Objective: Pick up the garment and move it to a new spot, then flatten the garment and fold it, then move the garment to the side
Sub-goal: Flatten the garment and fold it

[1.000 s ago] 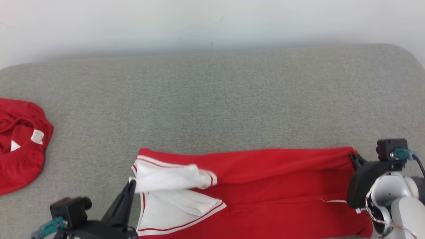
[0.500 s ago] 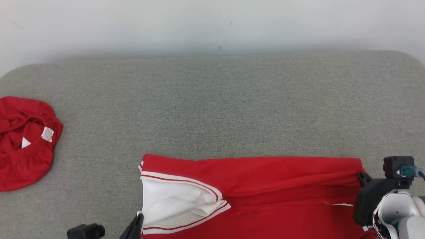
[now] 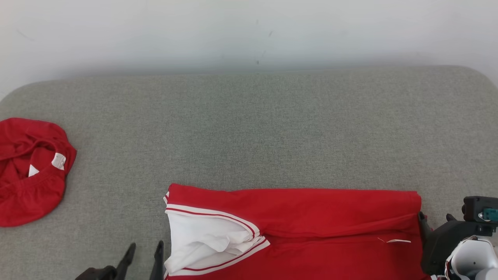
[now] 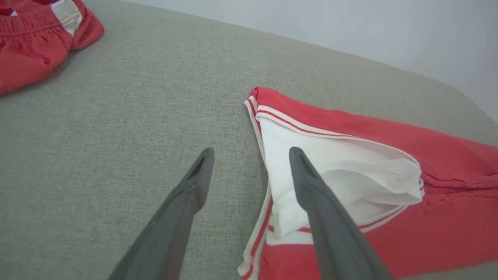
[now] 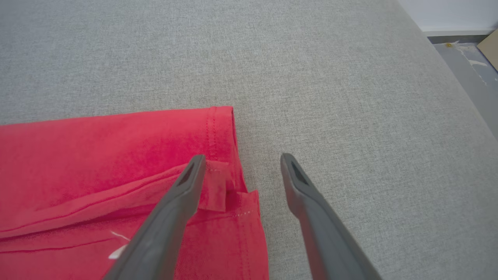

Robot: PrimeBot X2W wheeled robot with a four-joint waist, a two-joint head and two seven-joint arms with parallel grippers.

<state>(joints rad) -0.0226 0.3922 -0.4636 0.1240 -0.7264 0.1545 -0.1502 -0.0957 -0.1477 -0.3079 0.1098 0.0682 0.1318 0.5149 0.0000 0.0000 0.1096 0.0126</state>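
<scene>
The garment (image 3: 311, 217) is a red shirt with a white, red-striped sleeve, lying folded in a long band along the near edge of the grey cushion. My left gripper (image 3: 144, 251) stands open just left of its sleeve end, holding nothing. In the left wrist view the left gripper (image 4: 251, 155) straddles the sleeve's edge of the garment (image 4: 447, 217), one finger over the white cloth. My right gripper (image 3: 435, 219) is open at the hem end. The right wrist view has the right gripper (image 5: 243, 159) over the hem corner of the garment (image 5: 97, 155), gripping nothing.
A second crumpled red garment (image 3: 27, 171) lies at the cushion's left edge, also in the left wrist view as the red heap (image 4: 27, 42). The grey cushion (image 3: 249, 128) stretches back to a pale wall. Floor (image 5: 467, 58) lies beyond its right edge.
Both grippers have opened and let go of the garment's two ends. The cloth has settled flat on the cushion, and the left gripper has drawn back toward the near edge.
</scene>
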